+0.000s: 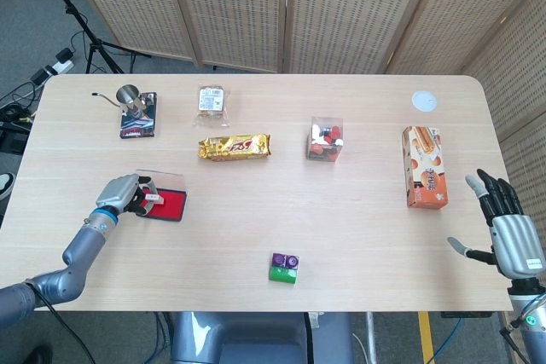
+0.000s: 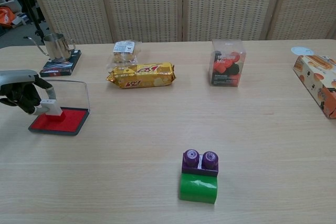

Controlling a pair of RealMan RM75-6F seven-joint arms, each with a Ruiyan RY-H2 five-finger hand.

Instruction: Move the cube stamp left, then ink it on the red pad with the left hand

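A small white cube stamp [image 2: 52, 107] stands on the red ink pad [image 2: 63, 120] near the table's left edge; the pad's clear lid [image 2: 73, 92] stands open behind it. My left hand [image 2: 21, 93] grips the stamp from the left, fingers curled around it. In the head view the same left hand [image 1: 122, 193] holds the stamp [image 1: 151, 199] on the left part of the red pad [image 1: 168, 205]. My right hand [image 1: 504, 226] hovers off the table's right front corner, fingers spread, holding nothing.
A purple-and-green block [image 2: 199, 182] sits front centre. A gold snack pack [image 2: 140, 74], a small wrapped biscuit [image 2: 124, 51], a clear box of sweets [image 2: 227, 70], an orange carton [image 1: 425, 166], a white disc [image 1: 423, 101] and a metal jug on a book [image 2: 56, 49] lie further back.
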